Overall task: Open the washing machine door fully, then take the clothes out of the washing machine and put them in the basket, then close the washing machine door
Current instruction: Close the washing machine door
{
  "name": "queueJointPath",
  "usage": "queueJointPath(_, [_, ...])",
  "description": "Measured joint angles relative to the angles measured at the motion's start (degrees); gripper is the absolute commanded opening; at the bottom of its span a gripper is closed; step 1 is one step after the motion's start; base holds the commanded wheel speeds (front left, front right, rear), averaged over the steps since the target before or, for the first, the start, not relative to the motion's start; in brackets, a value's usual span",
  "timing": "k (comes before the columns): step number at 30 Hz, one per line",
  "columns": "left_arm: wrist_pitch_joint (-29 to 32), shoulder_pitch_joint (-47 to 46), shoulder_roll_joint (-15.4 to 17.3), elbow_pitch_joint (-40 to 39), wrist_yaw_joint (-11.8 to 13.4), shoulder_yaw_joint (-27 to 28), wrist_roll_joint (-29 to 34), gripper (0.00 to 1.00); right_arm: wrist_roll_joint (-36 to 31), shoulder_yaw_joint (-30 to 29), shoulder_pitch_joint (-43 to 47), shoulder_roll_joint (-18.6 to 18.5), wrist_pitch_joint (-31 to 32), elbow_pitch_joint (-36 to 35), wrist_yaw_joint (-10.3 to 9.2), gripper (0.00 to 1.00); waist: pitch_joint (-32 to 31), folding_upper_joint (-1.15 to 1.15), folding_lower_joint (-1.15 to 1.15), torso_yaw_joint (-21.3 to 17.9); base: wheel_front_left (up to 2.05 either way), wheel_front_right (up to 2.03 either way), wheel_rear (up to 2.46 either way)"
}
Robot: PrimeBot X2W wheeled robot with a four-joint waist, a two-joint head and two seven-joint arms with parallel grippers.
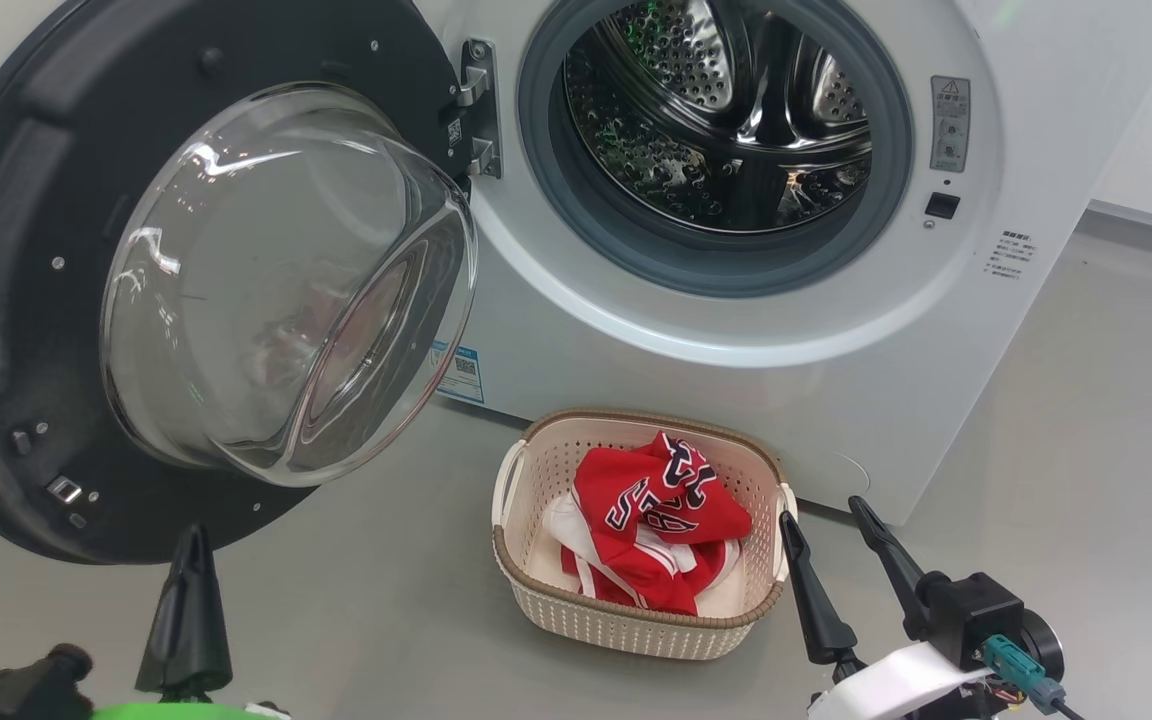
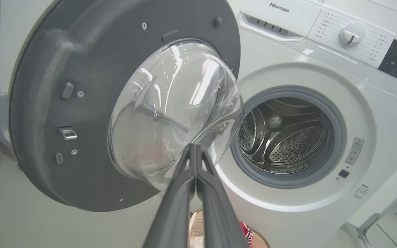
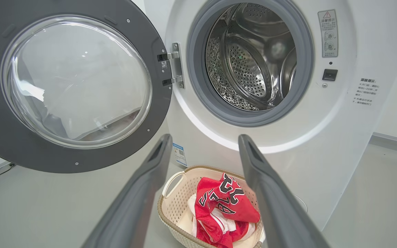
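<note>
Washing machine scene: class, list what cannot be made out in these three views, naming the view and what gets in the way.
1. Left wrist view: most of the basket, hidden behind the shut left gripper and cut by the bottom edge.
2. Head view: the black text on the washing machine, too small to read.
3. Head view: how many clothes, bunched together in the basket.
</note>
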Motion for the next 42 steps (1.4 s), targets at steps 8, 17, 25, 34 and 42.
queueJointPath(8, [-0.19, -0.42, -0.01, -5.46, -4.31, 4.17, -25.24, 0.0, 0.0, 0.04, 0.0, -0.05, 0.01, -0.11, -0.26, 1.0, 0.53, 0.0, 0.0, 0.24, 0.0, 0.0, 0.0])
queueJointPath(17, [-1.36, -4.21, -0.14, -11.45, -5.5, 11.33, -41.83, 0.0, -0.09, 0.16, -0.07, -0.24, 0.58, -1.23, -0.46, 1.0, 2.02, 0.0, 0.0, 0.39, 0.0, 0.0, 0.0])
queueJointPath(25, [-1.38, -7.76, 2.91, -11.66, -5.44, 23.48, -46.33, 0.0, -0.62, -0.1, -0.88, -0.78, 1.02, -2.47, -0.96, 1.0, 4.15, 0.0, 0.0, 0.55, 0.0, 0.0, 0.0])
queueJointPath(34, [4.66, -12.38, 11.9, -1.49, -2.41, 31.34, -55.23, 0.0, -0.93, -0.29, -1.93, -1.26, 1.09, -3.08, -0.97, 1.0, 5.5, 0.0, 0.0, 1.13, 0.0, 0.0, 0.0])
queueJointPath(42, [10.96, -16.39, 17.09, 8.61, 1.13, 33.23, -60.98, 0.0, -1.11, 0.15, -2.37, -1.47, 1.72, -3.63, -1.0, 1.0, 6.44, 0.0, 0.0, 1.26, 0.0, 0.0, 0.0])
